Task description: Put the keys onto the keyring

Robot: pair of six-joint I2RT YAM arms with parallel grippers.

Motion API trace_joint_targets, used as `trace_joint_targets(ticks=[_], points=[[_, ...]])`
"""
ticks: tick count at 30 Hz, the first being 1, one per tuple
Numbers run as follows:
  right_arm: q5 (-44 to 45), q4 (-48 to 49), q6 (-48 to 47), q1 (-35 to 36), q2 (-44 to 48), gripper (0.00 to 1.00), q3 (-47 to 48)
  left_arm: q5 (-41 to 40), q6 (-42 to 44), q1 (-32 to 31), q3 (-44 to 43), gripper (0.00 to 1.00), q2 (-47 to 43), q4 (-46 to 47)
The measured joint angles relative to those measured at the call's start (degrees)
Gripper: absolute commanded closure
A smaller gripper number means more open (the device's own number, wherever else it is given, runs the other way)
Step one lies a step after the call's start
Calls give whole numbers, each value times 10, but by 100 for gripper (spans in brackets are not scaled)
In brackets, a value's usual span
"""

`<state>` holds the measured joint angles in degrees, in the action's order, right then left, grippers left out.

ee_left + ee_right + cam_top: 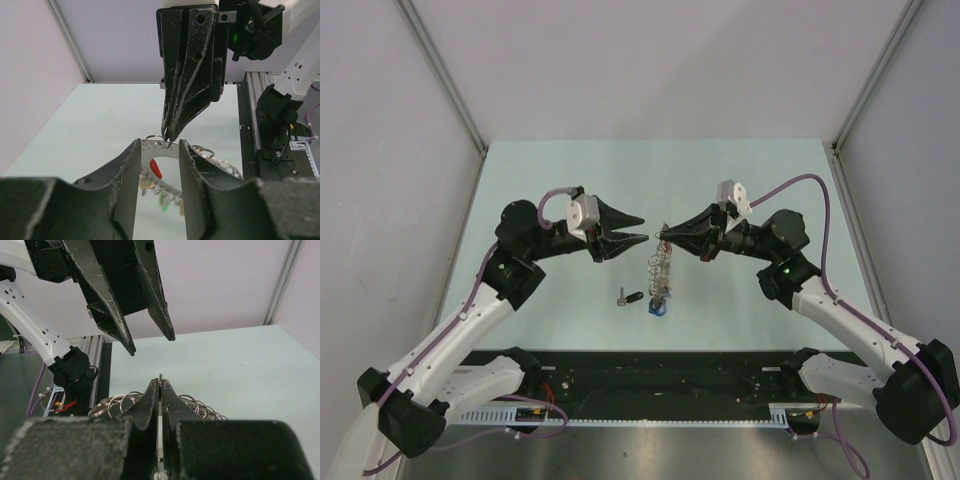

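**A:** Right claw (pixel 663 236) is clenched on the top of the keyring (pixel 660 262), lifting it so the threaded keys (pixel 659 285) hang below, and that steadies the ring, I'd say.

**B:** Left claw (pixel 645 228) meets it tip to tip, jaws parted, gripping nothing. Both arms reach inward, wrists level, over the bench (pixel 550 180).

**A:** One dark-headed key (pixel 630 297) lies loose on the bench, near the bunch. Likely that one's next.
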<state>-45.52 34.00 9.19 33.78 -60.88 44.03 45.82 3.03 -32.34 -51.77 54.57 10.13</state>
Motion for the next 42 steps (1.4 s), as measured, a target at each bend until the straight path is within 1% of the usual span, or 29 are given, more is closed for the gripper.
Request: trace_joint_targets(ticks=[1,4,12,24,42], points=[[-4,3,2,0,-2,100,0,1,0,0,-1,64,1,0],[-10,9,7,0,-6,100,0,6,0,0,-1,66,4,-3],[-18,19,14,0,-7,100,0,16,0,0,-2,67,13,-22],[-19,18,13,10,-16,100,1,27,0,-2,-2,79,26,-31],[-19,-3,-3,22,-21,100,9,38,9,-12,-2,81,44,-54]])
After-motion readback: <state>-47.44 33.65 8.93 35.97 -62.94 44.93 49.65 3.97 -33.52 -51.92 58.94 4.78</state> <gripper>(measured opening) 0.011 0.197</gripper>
